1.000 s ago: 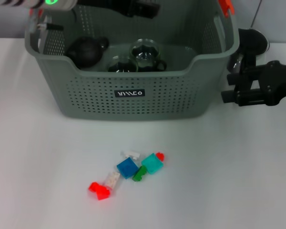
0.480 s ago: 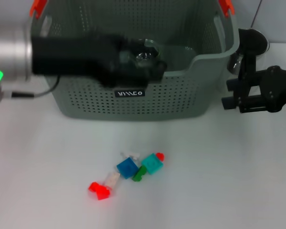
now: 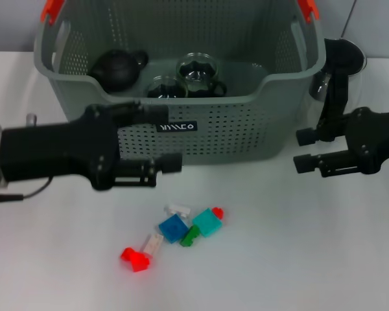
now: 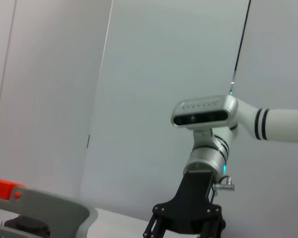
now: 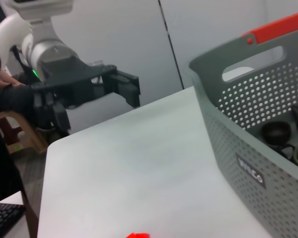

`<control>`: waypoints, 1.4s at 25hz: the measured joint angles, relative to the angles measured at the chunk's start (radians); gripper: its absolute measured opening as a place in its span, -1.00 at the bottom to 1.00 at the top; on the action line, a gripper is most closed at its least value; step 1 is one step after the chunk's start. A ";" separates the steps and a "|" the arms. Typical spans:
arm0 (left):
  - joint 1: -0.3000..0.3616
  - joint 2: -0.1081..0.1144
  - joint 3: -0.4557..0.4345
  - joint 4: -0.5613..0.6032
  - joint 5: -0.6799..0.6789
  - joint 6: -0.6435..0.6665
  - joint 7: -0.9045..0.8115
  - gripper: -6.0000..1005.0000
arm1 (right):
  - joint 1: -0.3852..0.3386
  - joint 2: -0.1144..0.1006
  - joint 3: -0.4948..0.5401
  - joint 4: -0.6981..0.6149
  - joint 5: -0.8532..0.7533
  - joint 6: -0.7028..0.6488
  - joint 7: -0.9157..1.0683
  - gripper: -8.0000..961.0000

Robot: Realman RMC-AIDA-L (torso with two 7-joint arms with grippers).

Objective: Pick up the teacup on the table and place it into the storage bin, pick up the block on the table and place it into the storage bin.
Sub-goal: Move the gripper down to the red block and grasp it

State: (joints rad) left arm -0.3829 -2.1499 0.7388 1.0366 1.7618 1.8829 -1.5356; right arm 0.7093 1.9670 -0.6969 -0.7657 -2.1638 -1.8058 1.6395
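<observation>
Nearby, left claw (image 3: pixel 161 141) before storage bin (image 3: pixel 259 129).

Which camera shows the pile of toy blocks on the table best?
The head view: the blocks lie in full sight before the storage bin. The right wrist view catches only a red sliver at its edge; the left wrist view shows none.

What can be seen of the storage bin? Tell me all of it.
The storage bin is a large grey-green plastic basket with perforated walls, orange-red corner tabs, cut-out handles and a small black label with white letters. It stands upright at the table's far side, holding a dark teapot and glass cups.
</observation>
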 joint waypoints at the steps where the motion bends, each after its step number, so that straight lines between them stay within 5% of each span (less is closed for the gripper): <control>1: 0.004 0.000 -0.001 -0.024 0.005 -0.002 0.038 0.69 | 0.002 0.002 -0.005 0.000 0.000 0.000 0.001 0.35; 12: 0.005 -0.005 0.009 -0.075 0.192 -0.005 0.174 0.70 | 0.044 0.010 -0.130 0.000 -0.011 0.021 0.019 0.35; 35: -0.004 -0.011 -0.002 -0.083 0.182 -0.034 0.116 0.70 | 0.050 0.013 -0.151 0.005 -0.016 0.056 0.078 0.35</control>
State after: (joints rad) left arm -0.3867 -2.1614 0.7363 0.9533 1.9435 1.8489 -1.4196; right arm 0.7594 1.9805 -0.8482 -0.7605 -2.1798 -1.7500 1.7171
